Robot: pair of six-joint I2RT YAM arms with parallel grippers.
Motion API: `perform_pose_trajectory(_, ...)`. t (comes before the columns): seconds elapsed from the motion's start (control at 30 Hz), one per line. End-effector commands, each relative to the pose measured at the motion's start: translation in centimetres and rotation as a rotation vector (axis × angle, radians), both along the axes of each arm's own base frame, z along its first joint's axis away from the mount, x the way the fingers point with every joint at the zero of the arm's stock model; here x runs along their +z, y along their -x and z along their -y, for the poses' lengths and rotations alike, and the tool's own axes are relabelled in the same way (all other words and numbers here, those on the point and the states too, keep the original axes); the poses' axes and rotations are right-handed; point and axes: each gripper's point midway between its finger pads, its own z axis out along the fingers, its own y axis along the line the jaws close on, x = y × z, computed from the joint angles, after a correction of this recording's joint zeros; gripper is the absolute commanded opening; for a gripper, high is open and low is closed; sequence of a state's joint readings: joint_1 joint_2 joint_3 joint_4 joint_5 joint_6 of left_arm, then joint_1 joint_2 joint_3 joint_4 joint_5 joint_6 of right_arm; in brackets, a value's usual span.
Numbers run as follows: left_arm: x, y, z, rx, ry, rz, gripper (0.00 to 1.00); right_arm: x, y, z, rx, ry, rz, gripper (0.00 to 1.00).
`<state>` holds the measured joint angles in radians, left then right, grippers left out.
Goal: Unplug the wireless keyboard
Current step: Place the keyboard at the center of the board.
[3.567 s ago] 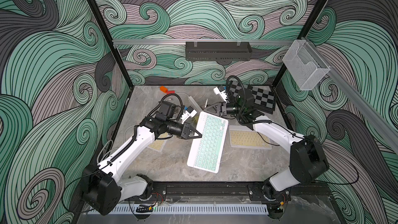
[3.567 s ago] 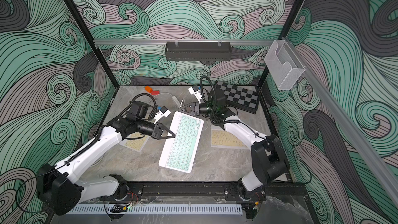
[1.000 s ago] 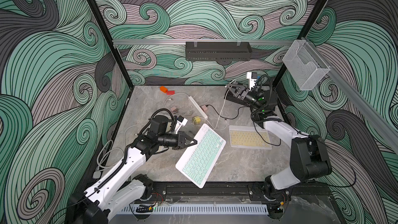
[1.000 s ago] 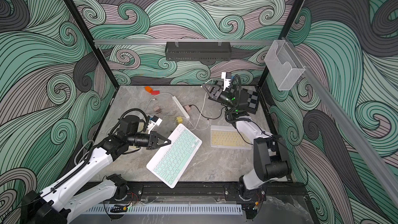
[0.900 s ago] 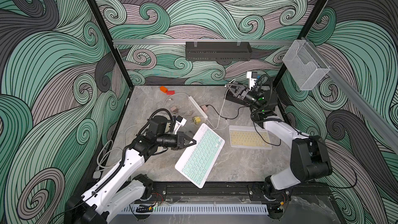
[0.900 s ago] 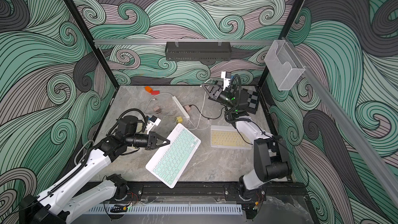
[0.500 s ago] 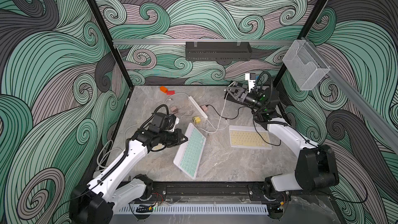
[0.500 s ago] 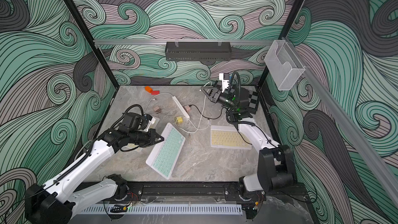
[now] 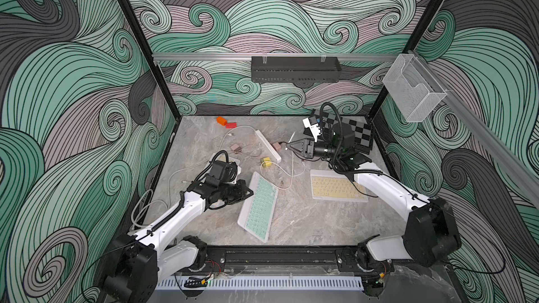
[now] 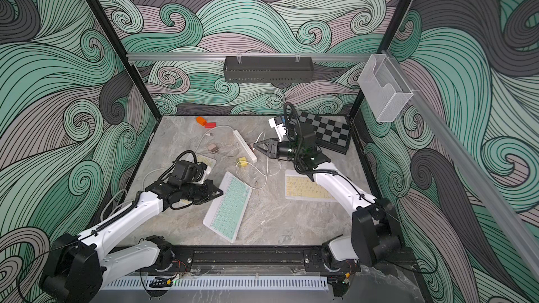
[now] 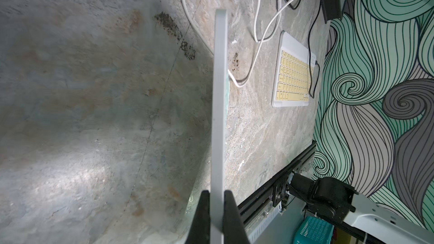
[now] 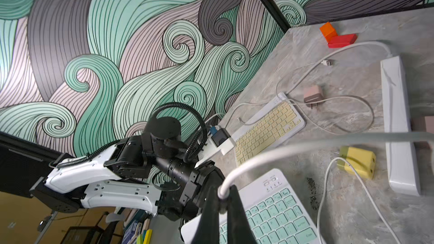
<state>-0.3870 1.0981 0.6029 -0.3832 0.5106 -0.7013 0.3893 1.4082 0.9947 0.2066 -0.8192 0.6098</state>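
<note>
Left wrist view shows you the left gripper [image 11: 216,194] clamped on the green keyboard [image 11: 219,113] edge, mid-way across the table [image 9: 306,222]; your right gripper [image 12: 220,191] pinches the white cable [image 12: 270,158], raised.

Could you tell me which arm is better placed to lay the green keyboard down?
Left: the left gripper clamps the green keyboard's edge; the right gripper, apart, pinches the white cable.
</note>
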Motion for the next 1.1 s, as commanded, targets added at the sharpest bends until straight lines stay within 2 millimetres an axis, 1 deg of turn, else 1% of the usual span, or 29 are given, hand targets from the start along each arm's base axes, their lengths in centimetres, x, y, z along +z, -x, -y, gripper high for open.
perform_pose_trajectory(0.0,-2.7,0.8,-1.9,0.068,-0.08,-0.095,0.0,-2.3,0.7,0.3,-0.002,0.073,-0.001,0.0)
perform_pose_trajectory(0.07,-3.5,1.3,-2.8,0.094,-0.102,-0.13,0.0,-3.1,0.4,0.9,-0.048,0.112,0.002,0.0)
perform_pose_trajectory(0.13,-4.7,2.0,-3.6,0.127,-0.118,-0.18,0.0,-3.2,-0.5,2.1,-0.137,0.152,0.02,0.0)
perform_pose_trajectory(0.17,-5.1,2.2,-3.6,0.128,-0.118,-0.198,0.0,-3.0,-1.0,2.8,-0.179,0.161,0.031,0.0)
perform_pose_trajectory(0.27,-6.7,3.0,-3.8,0.156,-0.123,-0.271,0.0,-1.5,-2.2,4.6,-0.27,0.161,0.078,0.0)
perform_pose_trajectory(0.33,-8.0,3.5,-3.7,0.186,-0.112,-0.315,0.0,-0.6,-2.8,5.1,-0.292,0.159,0.1,0.0)
perform_pose_trajectory(0.43,-8.7,3.5,-4.1,0.218,-0.12,-0.317,0.0,-0.1,-3.2,5.4,-0.303,0.159,0.105,0.0)
perform_pose_trajectory(0.57,-9.2,3.7,-5.6,0.277,-0.19,-0.312,0.04,-0.5,-3.2,5.2,-0.295,0.155,0.09,0.0)
perform_pose_trajectory(0.6,-9.5,3.9,-6.0,0.285,-0.21,-0.322,0.08,-0.7,-3.2,5.2,-0.296,0.157,0.084,0.0)
perform_pose_trajectory(0.63,-9.8,4.3,-6.3,0.293,-0.228,-0.337,0.17,-0.8,-3.1,5.2,-0.292,0.157,0.081,0.0)
perform_pose_trajectory(0.73,-10.8,5.5,-6.8,0.31,-0.247,-0.382,0.27,-1.2,-3.0,5.1,-0.285,0.159,0.068,0.0)
perform_pose_trajectory(0.83,-11.3,6.1,-7.1,0.325,-0.252,-0.395,0.3,-1.3,-2.7,4.5,-0.249,0.148,0.05,0.0)
perform_pose_trajectory(1.07,-10.6,4.5,-6.5,0.324,-0.214,-0.34,0.31,-2.9,-0.7,2.2,-0.148,0.178,0.045,0.0)
